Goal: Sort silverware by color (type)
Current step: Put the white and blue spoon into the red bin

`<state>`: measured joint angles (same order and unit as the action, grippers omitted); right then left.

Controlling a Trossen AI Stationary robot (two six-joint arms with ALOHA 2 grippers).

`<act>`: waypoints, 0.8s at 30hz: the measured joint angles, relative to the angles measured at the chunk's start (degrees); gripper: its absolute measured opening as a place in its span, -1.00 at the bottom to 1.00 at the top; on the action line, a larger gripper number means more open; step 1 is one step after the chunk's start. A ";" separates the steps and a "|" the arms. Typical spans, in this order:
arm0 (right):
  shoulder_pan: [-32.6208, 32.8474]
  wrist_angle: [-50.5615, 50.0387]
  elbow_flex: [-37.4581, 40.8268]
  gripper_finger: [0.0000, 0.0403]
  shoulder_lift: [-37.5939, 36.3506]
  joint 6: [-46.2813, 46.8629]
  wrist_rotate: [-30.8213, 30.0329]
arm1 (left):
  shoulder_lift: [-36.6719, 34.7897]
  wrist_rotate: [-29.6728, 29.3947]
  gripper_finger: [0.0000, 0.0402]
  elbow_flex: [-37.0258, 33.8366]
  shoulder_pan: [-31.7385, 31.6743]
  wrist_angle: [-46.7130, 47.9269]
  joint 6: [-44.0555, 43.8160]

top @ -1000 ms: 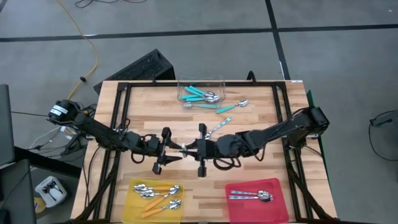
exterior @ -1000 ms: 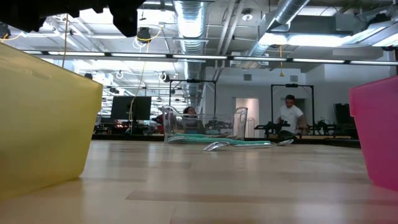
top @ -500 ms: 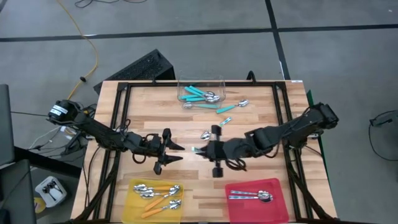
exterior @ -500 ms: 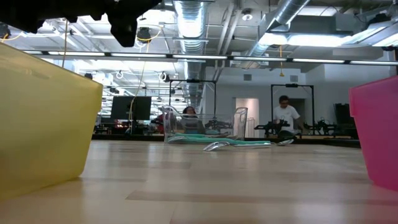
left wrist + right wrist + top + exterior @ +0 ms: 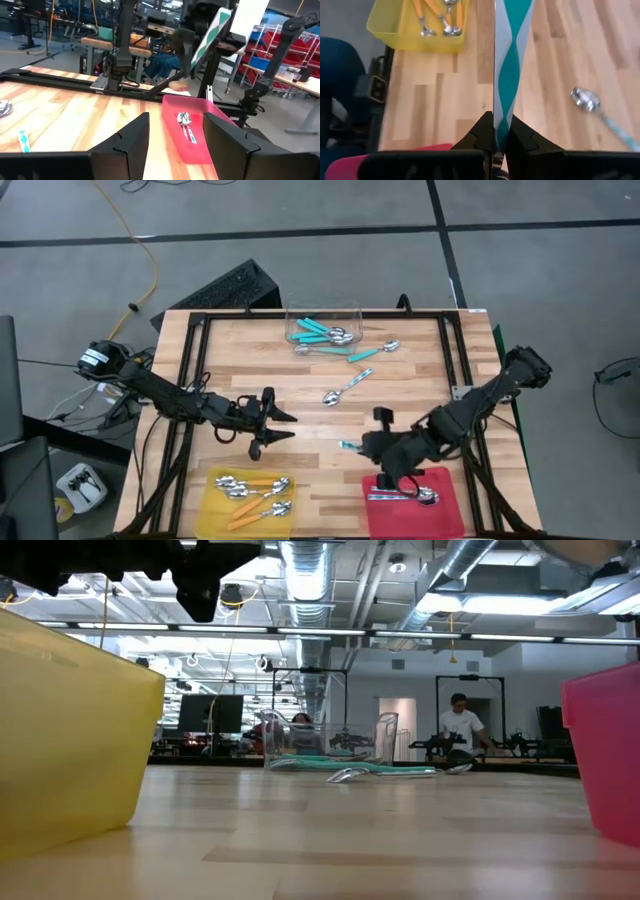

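Note:
My right gripper [image 5: 366,447] hangs above the table just beyond the red tray [image 5: 445,477], shut on a teal-handled spoon [image 5: 509,60]. My left gripper [image 5: 287,426] waits open and level at the table's middle left, with nothing between its fingers [image 5: 131,142]. The red tray [image 5: 200,106] holds silver spoons [image 5: 405,496]. Orange-handled spoons [image 5: 250,490] lie in the yellow tray [image 5: 212,510]. Teal spoons [image 5: 322,330] lie in the clear tub [image 5: 350,312] at the far edge. Two more spoons [image 5: 345,387] [image 5: 375,352] lie loose on the wood. My right gripper pinches one end of the teal-and-white handle [image 5: 501,131] between its two fingers; the fingers hide that end. The handle runs on in line with the fingers, its free end [image 5: 347,445] toward the table's left. The fingers slant downward. The spoon is clear of the table.
Black frame rails [image 5: 190,380] run along the table's left and right sides. Bare wood [image 5: 320,470] lies between the two trays. A person [image 5: 462,722] stands far off in the room behind the table.
My right gripper has drawn away from my left gripper at the table's middle. It has gone toward the near right, up to the red tray, and has tipped its fingers downward, carrying the teal spoon with it. My left gripper has stayed in place, open.

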<state>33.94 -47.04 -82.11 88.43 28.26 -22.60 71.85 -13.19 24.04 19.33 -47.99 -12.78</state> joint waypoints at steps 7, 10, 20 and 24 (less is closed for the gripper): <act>4.70 -2.67 -0.02 -0.78 -0.08 11.38 0.01 | 0.00 -2.73 -0.17 0.01 -0.02 3.31 0.07; 6.26 -2.77 -0.09 -0.78 0.68 15.05 0.28 | 0.00 -3.25 -0.17 0.01 -0.02 3.92 0.07; 8.97 -10.79 0.03 -0.78 2.55 24.92 3.31 | 0.00 -0.97 -0.17 0.01 -0.02 4.14 4.30; 9.02 -12.02 -0.04 -0.78 4.63 25.87 5.28 | 0.00 -0.70 -0.17 0.01 0.00 4.24 6.95</act>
<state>42.96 -59.06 -82.15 93.06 54.13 -17.33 71.85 -13.89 24.05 19.33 -43.76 -5.83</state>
